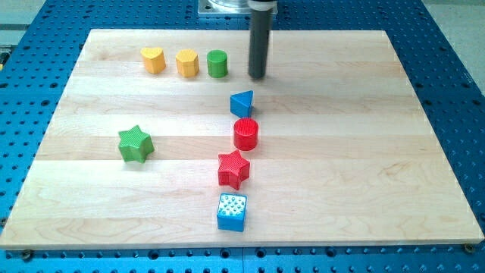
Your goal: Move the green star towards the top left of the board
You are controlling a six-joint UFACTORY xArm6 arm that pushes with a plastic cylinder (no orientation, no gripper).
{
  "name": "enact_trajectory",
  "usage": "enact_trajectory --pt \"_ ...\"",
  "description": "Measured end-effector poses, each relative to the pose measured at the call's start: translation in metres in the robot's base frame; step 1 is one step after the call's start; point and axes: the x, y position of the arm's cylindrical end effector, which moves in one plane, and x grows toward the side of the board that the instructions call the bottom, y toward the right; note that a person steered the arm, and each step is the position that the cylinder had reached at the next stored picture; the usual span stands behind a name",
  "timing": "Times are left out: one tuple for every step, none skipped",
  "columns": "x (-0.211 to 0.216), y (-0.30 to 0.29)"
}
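Note:
The green star point(136, 143) lies on the wooden board point(364, 152) at the view's left, about halfway down. My tip point(258, 77) stands near the view's top centre, far to the right of and above the star. It is just right of the green cylinder point(217, 64) and above the blue triangle point(242, 103), touching neither.
A yellow heart point(154, 59) and a yellow hexagon point(187, 63) sit left of the green cylinder in a row at the top. Below the blue triangle run a red cylinder point(245, 133), a red star point(233, 168) and a blue cube point(232, 211).

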Motion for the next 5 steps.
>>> enact_trajectory --pt "0.033 -0.06" --pt "0.093 -0.094" --pt "0.158 -0.083" --pt "0.195 -0.091" --pt "0.233 -0.125"
